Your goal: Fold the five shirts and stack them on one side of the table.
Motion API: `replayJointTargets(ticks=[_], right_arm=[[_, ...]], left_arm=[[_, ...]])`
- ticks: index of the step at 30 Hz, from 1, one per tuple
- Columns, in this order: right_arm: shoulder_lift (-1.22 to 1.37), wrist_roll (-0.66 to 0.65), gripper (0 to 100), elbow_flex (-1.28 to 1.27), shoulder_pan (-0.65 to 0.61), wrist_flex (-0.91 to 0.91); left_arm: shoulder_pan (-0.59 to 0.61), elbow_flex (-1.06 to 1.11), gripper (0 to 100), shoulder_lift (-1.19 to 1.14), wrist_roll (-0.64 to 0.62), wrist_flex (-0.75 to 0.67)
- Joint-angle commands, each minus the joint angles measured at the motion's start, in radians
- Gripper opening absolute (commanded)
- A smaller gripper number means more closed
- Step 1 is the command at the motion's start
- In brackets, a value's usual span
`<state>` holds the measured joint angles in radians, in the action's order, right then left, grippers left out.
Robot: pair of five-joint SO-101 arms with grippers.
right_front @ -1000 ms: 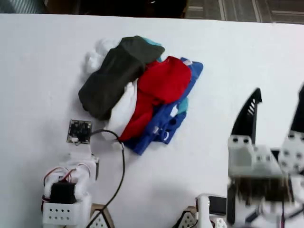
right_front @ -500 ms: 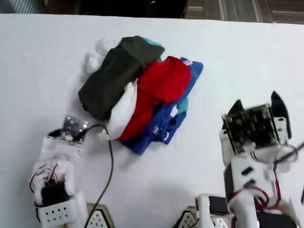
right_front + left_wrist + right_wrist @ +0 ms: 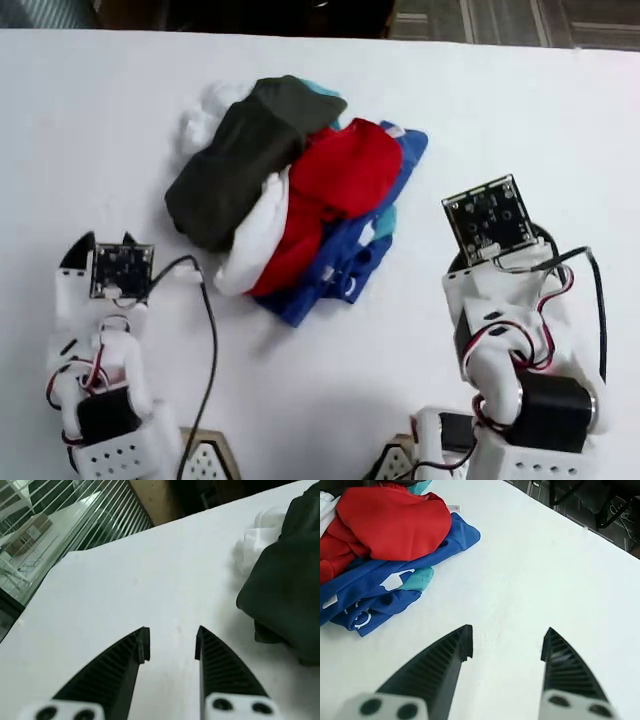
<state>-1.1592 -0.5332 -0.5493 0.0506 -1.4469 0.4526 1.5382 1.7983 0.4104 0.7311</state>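
A heap of shirts lies mid-table: a dark green shirt (image 3: 240, 165) on top left, a red shirt (image 3: 340, 175) beside it, a white shirt (image 3: 255, 240) under them, and a blue shirt (image 3: 345, 265) with a teal one (image 3: 385, 222) below. My left gripper (image 3: 103, 241) stands open over bare table, left of the heap and apart from it. In the left wrist view this gripper (image 3: 171, 639) holds nothing, with the dark green shirt (image 3: 285, 595) off to one side. My right gripper (image 3: 508, 640) is open and empty over bare table beside the blue shirt (image 3: 380, 600) and red shirt (image 3: 390, 522).
The white table (image 3: 520, 110) has bare room to the right, left and front of the heap. A black cable (image 3: 205, 330) trails from the left arm near the heap's front edge. The right arm (image 3: 510, 340) stands at the front right. A dark floor lies beyond the far edge.
The left arm swung left, away from the heap. The right arm came down from high at the right edge, and its wrist now sits nearer the heap. The shirts have not moved.
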Motion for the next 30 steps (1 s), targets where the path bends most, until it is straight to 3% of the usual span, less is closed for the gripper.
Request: replayJointTargets(ticks=[1, 8, 12, 15, 21, 30], right_arm=[[0.010, 0.003, 23.0, -0.008, 0.007, -0.004], [0.010, 0.003, 23.0, -0.008, 0.007, -0.004], [0.010, 0.003, 23.0, -0.008, 0.007, -0.005], [0.010, 0.003, 23.0, -0.008, 0.012, -0.007], [0.010, 0.000, 23.0, -0.008, 0.010, -0.048], [0.010, -0.005, 23.0, -0.005, 0.013, -0.120]], left_arm=[[-0.040, -0.087, 17, -0.035, -0.008, -0.015], [-0.046, -0.417, 17, -0.537, -0.014, -0.008], [-0.066, -0.664, 17, -0.878, -0.028, 0.095], [-0.126, -0.854, 18, -1.089, -0.143, 0.218], [-0.265, -1.216, 32, -1.428, -0.394, 0.488], [-0.497, -1.682, 32, -1.875, -0.330, 0.640]])
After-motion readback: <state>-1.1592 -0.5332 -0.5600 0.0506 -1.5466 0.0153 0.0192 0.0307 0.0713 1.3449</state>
